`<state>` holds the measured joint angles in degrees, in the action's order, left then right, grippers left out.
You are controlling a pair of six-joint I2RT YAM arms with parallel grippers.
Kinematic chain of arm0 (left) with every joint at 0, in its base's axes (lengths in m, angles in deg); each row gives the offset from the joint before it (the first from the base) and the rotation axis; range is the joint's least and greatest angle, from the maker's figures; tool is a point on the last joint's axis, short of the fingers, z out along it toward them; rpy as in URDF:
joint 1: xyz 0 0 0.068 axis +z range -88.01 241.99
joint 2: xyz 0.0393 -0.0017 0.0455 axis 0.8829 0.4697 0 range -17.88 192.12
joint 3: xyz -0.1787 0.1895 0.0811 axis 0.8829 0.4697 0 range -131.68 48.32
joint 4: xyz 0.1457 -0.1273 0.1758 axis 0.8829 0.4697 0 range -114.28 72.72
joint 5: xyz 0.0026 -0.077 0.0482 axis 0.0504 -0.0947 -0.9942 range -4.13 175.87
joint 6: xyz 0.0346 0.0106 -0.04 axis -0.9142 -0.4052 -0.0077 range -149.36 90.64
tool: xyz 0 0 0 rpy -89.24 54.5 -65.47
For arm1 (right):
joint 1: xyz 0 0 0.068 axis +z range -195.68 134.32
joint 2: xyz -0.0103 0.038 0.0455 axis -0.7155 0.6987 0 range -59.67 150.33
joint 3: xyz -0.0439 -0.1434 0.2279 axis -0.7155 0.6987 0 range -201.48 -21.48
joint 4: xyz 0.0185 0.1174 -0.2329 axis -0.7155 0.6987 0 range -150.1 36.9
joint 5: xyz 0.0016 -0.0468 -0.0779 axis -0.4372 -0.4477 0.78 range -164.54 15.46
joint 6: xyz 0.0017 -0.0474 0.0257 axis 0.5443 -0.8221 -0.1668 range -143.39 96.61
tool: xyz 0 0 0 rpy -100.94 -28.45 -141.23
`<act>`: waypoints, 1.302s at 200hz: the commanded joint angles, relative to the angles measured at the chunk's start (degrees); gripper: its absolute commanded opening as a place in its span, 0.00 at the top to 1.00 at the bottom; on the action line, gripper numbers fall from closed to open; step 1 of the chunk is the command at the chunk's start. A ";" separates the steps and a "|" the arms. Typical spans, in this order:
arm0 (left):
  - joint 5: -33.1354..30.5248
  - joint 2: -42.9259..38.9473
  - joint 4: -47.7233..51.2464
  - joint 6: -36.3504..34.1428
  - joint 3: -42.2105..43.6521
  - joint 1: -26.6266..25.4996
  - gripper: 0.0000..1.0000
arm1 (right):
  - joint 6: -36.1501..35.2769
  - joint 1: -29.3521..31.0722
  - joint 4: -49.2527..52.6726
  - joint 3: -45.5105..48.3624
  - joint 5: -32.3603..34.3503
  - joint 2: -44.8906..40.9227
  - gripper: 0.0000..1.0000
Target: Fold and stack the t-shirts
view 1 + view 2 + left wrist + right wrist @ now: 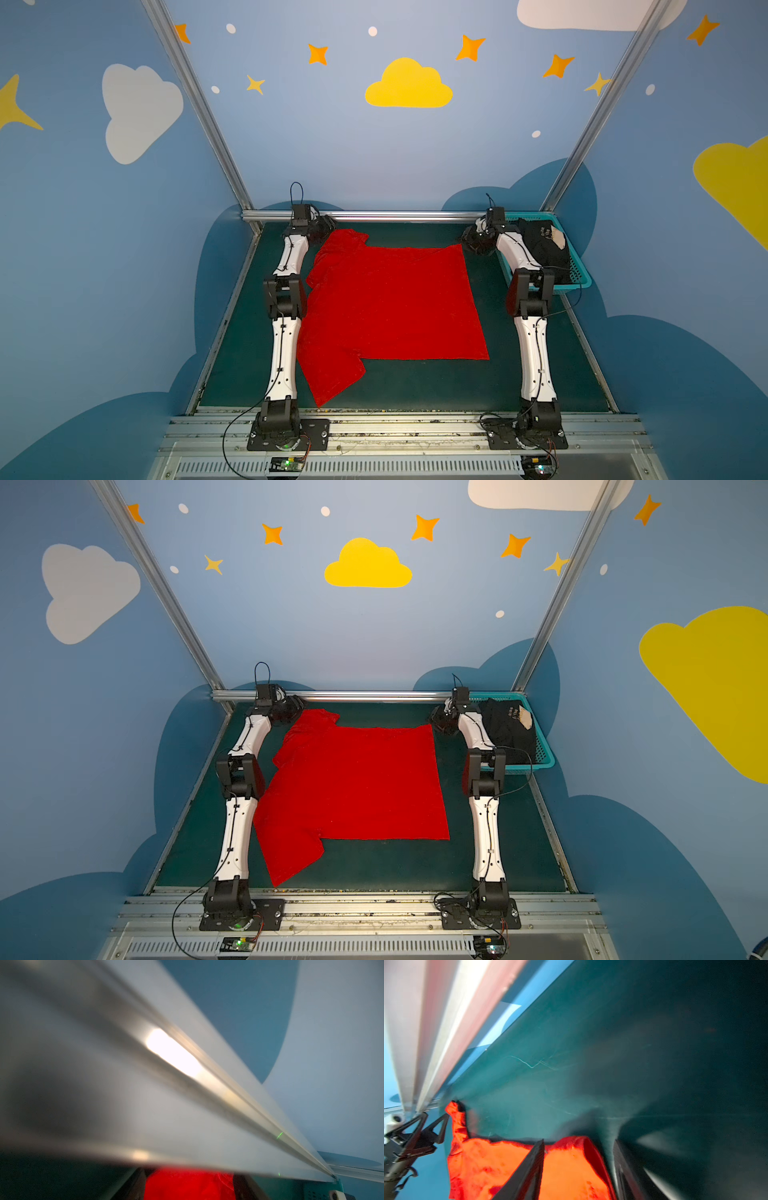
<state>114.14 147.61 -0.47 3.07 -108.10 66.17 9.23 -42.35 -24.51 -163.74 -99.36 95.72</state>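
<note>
A bright red t-shirt (390,303) (353,783) lies spread flat on the green table, with its sleeves toward the left arm. My left gripper (324,227) (293,707) is low at the shirt's far left sleeve. In the left wrist view its jaws (190,1184) stand apart with red cloth (187,1186) between them. My right gripper (471,243) (440,723) is at the shirt's far right corner. There its jaws (579,1142) are apart over the raised corner of the shirt (488,1167), with a gap beside one finger (625,1167). A black t-shirt (540,245) (509,725) lies in the basket.
A teal lattice basket (579,266) (544,750) stands at the table's far right corner, behind the right arm. An aluminium rail (395,215) runs along the back edge, close to both grippers and blurred in the left wrist view (145,1105). Blue walls enclose three sides.
</note>
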 commanded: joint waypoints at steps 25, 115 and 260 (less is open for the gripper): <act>3.06 3.40 2.75 1.23 -0.46 -1.40 0.36 | 2.82 0.84 -1.23 -0.99 -2.28 3.47 0.44; -3.44 1.32 11.90 -3.44 -0.38 -2.57 0.68 | 2.37 1.09 -0.89 -1.36 -3.13 3.76 0.50; -12.54 -9.84 23.65 -14.71 5.67 0.13 0.32 | -0.64 0.97 1.93 -0.09 -2.25 0.91 1.00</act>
<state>102.78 137.58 17.65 -8.84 -102.20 65.47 10.21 -41.87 -25.93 -164.31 -102.05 97.97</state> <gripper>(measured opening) 0.642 0.056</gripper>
